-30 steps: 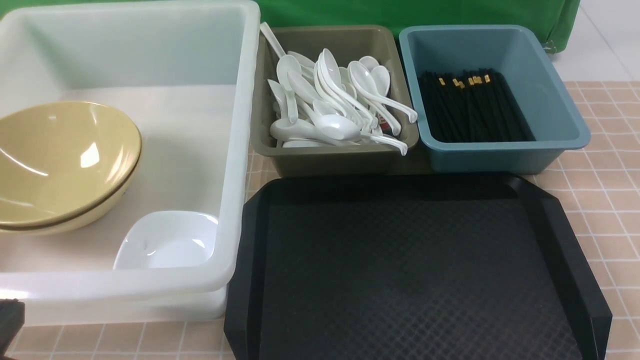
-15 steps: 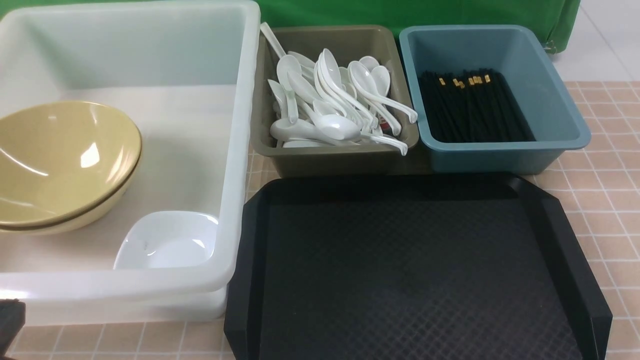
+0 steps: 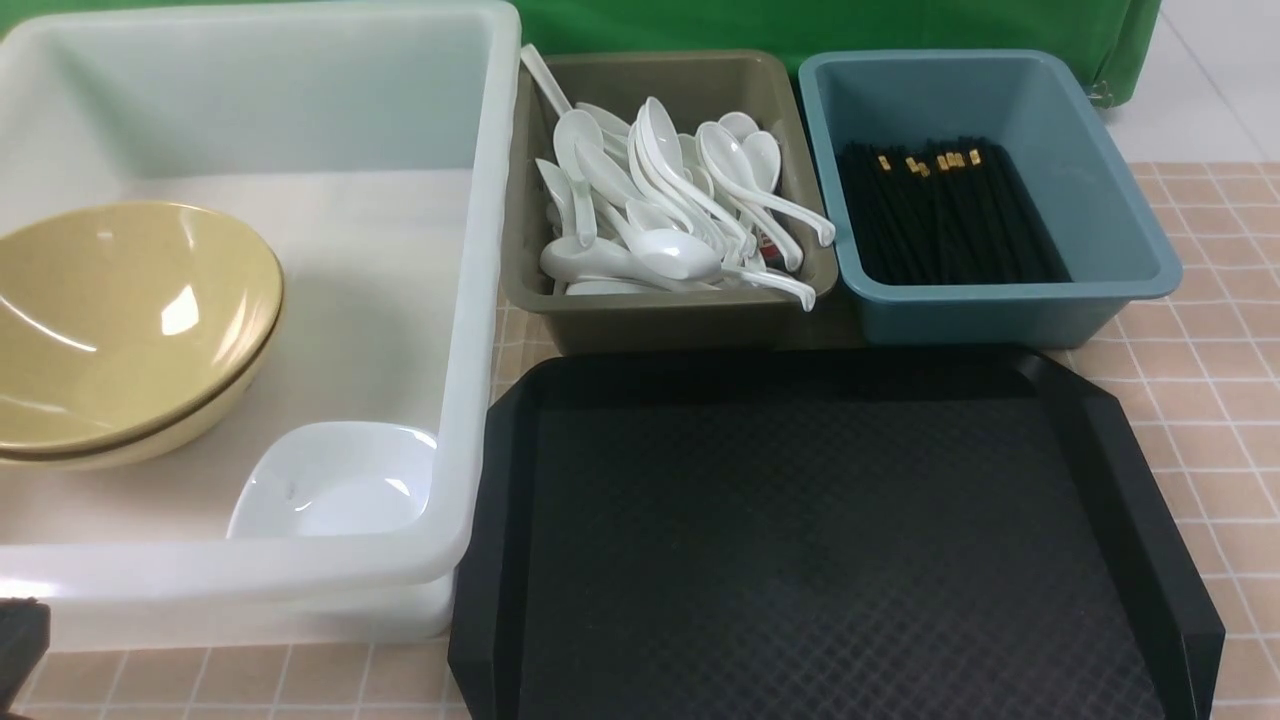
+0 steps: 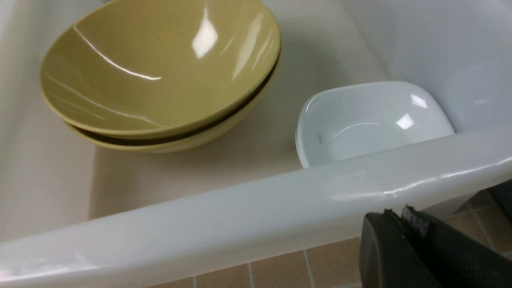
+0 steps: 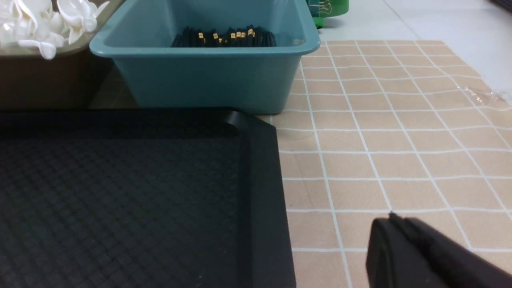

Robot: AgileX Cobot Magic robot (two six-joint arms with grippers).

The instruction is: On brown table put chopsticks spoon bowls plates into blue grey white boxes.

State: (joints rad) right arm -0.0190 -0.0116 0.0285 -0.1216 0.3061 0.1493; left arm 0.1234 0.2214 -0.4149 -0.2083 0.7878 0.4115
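Observation:
Two stacked yellow bowls (image 3: 120,320) (image 4: 160,68) and a white bowl (image 3: 335,482) (image 4: 372,120) lie inside the big white box (image 3: 470,300) (image 4: 240,216). Several white spoons (image 3: 660,200) (image 5: 36,20) fill the grey box (image 3: 650,320). Black chopsticks (image 3: 945,215) (image 5: 226,38) lie in the blue box (image 3: 1000,310) (image 5: 208,80). My left gripper (image 4: 398,214) (image 3: 20,625) is shut and empty, just outside the white box's near wall. Over the brown table (image 3: 1200,370) (image 5: 400,140), to the right of the tray, my right gripper (image 5: 394,219) is shut and empty.
A black textured tray (image 3: 820,540) (image 5: 120,192) with nothing on it lies in front of the grey and blue boxes. A green cloth (image 3: 800,25) hangs behind the boxes. The table's right edge meets pale floor (image 5: 440,20).

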